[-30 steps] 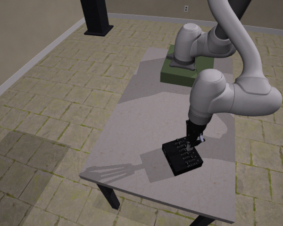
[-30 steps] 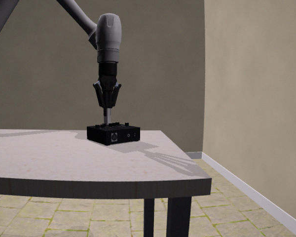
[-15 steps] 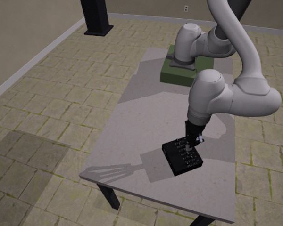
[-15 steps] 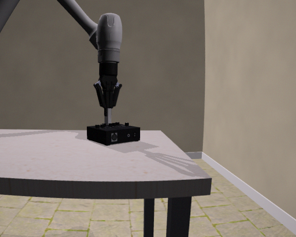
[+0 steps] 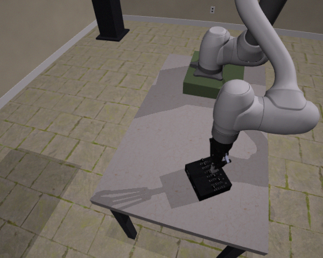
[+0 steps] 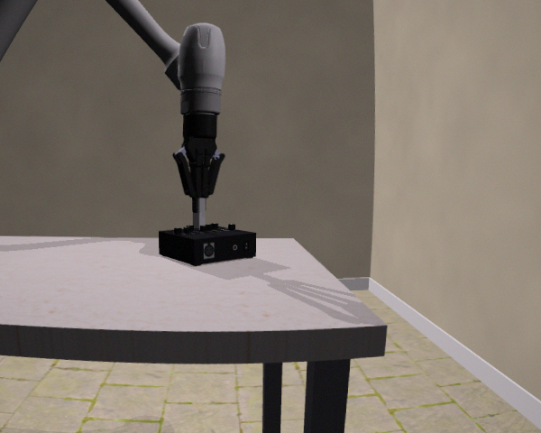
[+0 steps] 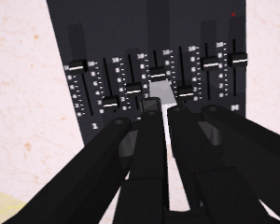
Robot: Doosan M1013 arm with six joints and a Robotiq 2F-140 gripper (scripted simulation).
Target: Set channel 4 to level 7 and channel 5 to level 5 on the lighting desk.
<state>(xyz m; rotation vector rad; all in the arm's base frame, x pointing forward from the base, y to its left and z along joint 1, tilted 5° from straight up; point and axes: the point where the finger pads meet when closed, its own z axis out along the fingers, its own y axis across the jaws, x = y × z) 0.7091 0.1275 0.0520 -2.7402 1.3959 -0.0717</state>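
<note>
The black lighting desk (image 5: 208, 179) lies near the table's front right part; it also shows in the exterior view (image 6: 206, 245). In the wrist view its faders stand in a row: channel 1 (image 7: 77, 65) high, channel 2 (image 7: 110, 103) low, channel 3 (image 7: 133, 88), channel 4 (image 7: 158, 73) in the upper half of its slot, channel 5 (image 7: 186, 91) lower, channel 6 (image 7: 210, 63) and the master (image 7: 237, 59) high. My gripper (image 7: 160, 94) (image 6: 198, 218) is shut and empty, pointing straight down. Its grey tips (image 5: 212, 168) sit just below the channel 4 cap, at the desk's top.
The arm's green base block (image 5: 213, 79) stands at the table's far end. The table's right and front edges run close to the desk. A black pillar (image 5: 109, 19) stands on the floor far behind.
</note>
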